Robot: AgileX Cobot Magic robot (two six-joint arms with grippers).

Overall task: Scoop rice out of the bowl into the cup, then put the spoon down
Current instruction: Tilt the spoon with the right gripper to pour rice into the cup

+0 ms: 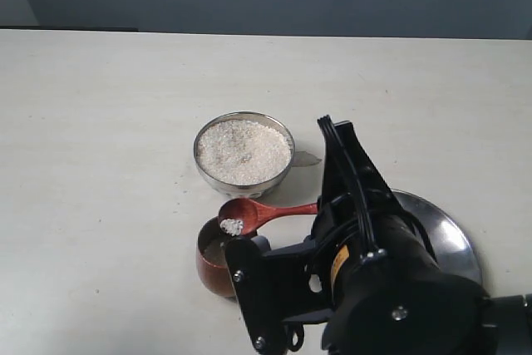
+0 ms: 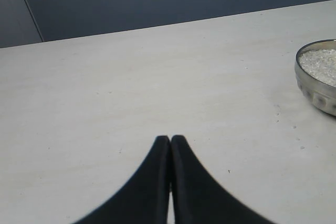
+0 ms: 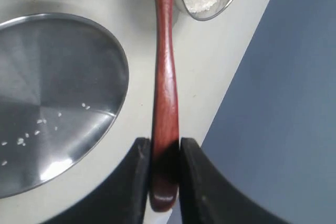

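Note:
The steel bowl [image 1: 204,168] sits mid-table, heaped with white rice [image 1: 243,151]. Just in front of it stands the reddish-brown wooden cup [image 1: 209,265], partly hidden by my right arm. The wooden spoon [image 1: 249,212] is held level with its head over the cup's rim, and a small clump of rice [image 1: 231,226] lies in the head. My right gripper [image 3: 165,145] is shut on the end of the spoon's handle [image 3: 165,77]. My left gripper [image 2: 170,140] is shut and empty over bare table, well away from the bowl [image 2: 311,88].
A flat steel plate [image 1: 445,234] lies right of the cup, under my right arm; in the right wrist view the plate [image 3: 63,77] holds several loose grains. The table's far edge meets a dark wall.

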